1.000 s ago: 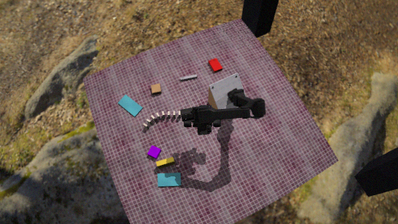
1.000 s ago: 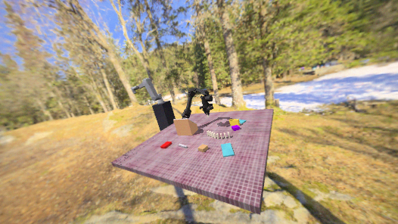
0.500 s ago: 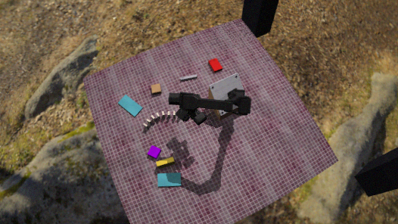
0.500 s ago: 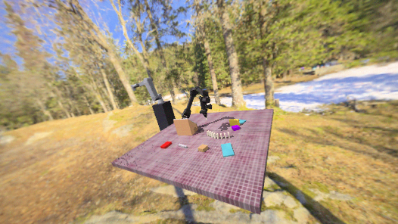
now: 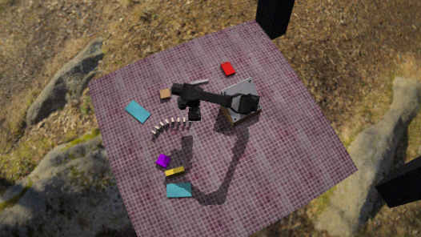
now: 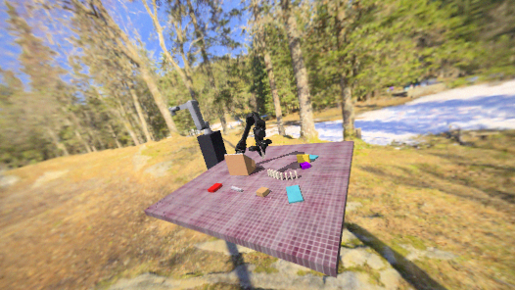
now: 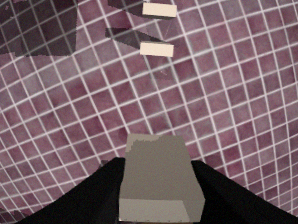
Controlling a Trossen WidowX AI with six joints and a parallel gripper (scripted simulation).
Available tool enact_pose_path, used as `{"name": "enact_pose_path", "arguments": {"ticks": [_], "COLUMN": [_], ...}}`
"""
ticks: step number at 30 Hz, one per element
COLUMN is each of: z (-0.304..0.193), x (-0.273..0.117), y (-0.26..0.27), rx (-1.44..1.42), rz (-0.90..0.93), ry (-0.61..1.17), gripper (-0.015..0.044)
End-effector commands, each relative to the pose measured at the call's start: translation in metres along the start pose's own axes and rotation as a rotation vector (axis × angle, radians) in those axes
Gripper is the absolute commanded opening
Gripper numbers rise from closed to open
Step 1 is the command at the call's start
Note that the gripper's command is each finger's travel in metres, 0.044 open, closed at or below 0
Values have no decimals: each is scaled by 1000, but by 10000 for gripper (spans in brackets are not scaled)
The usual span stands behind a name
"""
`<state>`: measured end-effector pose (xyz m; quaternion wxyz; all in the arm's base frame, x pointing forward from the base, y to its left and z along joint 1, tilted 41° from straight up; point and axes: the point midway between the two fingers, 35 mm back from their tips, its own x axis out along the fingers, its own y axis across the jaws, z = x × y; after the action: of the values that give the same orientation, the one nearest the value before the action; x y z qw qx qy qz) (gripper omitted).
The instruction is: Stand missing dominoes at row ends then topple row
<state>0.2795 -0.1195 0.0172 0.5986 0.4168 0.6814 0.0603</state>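
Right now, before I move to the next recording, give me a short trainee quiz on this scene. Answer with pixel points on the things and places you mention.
1. True or false: the hand (image 5: 194, 117) (image 6: 263, 154) (image 7: 157, 169) is closed on a domino (image 7: 160, 175).
2. In the top view, which block lies between the purple block (image 5: 163, 160) (image 6: 305, 166) and the nearer cyan slab (image 5: 178, 190) (image 6: 313, 157)? A) red B) yellow (image 5: 174, 171) (image 6: 304, 158) C) tan
3. Fill in: the standing row (image 5: 172, 120) (image 6: 282, 174) (image 7: 156, 49) forms a ____, not a straight line.

Key: 1 true; 2 B; 3 curve

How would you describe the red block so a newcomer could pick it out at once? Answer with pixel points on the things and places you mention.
On the checked tabletop (image 5: 280, 140) (image 6: 255, 216), find the big box the arm stands beside or over. Near it lies a flat red block (image 5: 227, 69) (image 6: 214, 187). Unlike the thin grey bar (image 5: 201, 82) (image 6: 236, 188) nearby, it is broad and bright red.
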Motion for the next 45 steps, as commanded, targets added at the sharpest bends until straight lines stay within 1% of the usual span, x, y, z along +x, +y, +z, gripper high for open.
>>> {"name": "enact_pose_path", "arguments": {"ticks": [1,10,20,34,45], "z": [5,11,3,2,2], "x": [8,67,127,131,131], "y": [-2,-1,-1,-1,-1], "rx": [13,13,11,11,11], "rz": [-6,-7,0,1,1], "ry": [-6,-9,-4,-4,-4], "gripper": [107,107,107,107,396]}}
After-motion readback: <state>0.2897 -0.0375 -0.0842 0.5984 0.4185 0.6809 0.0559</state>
